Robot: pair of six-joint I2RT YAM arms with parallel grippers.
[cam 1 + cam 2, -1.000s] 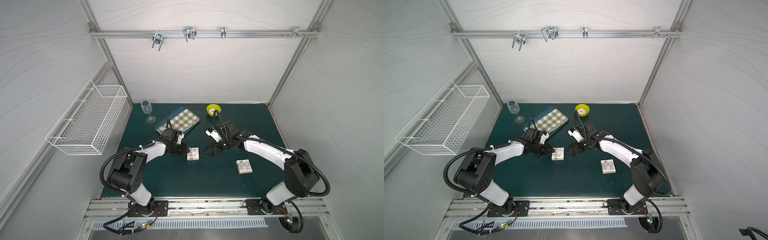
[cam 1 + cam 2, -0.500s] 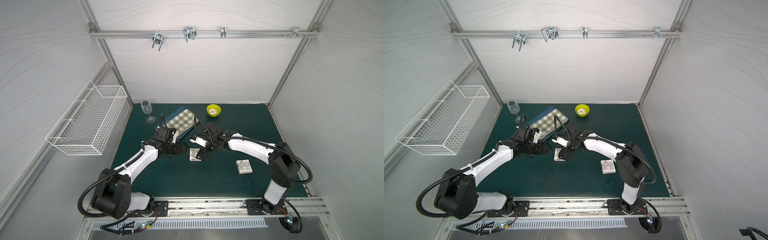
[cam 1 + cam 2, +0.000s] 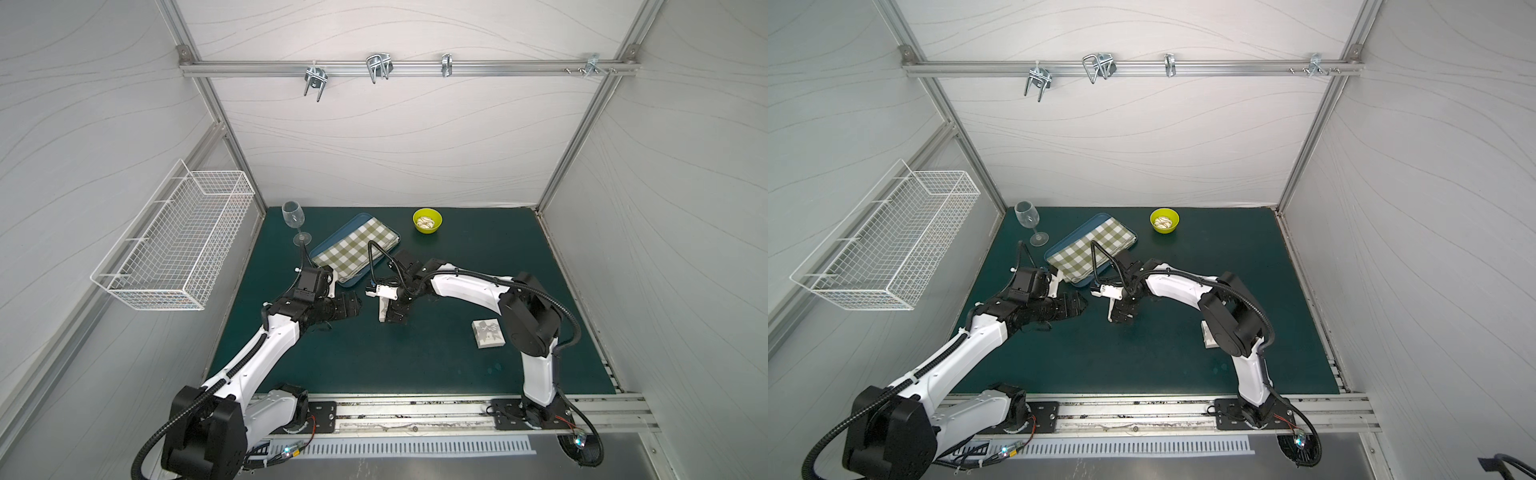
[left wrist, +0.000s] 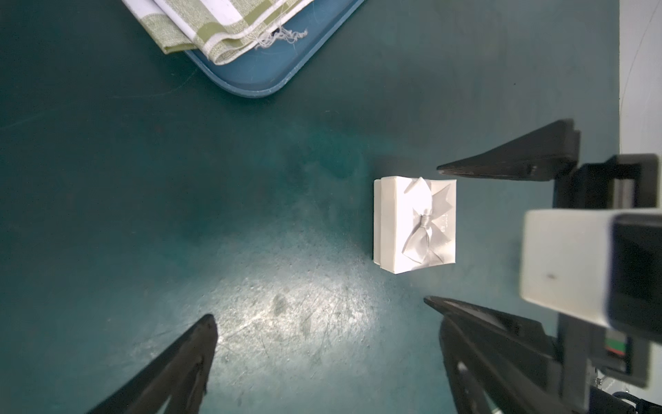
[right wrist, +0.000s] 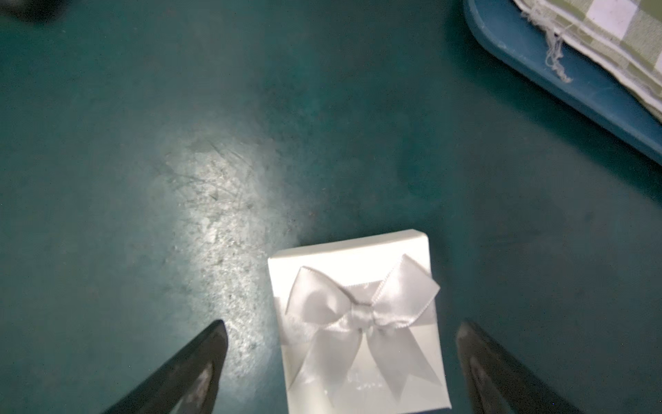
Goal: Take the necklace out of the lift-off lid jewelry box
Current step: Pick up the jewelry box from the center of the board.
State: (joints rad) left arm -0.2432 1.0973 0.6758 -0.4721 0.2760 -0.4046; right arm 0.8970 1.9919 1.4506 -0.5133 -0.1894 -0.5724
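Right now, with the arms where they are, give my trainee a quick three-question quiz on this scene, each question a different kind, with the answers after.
1. True or false: the jewelry box at mid-table is already open.
2. Which gripper has its open fingers on either side of that box? A the left, B the right, C neither.
3. Fill in: on the blue tray lies a folded checked ____.
Key: 1 false, it is closed, bow on top. 2 B, the right gripper. 3 cloth.
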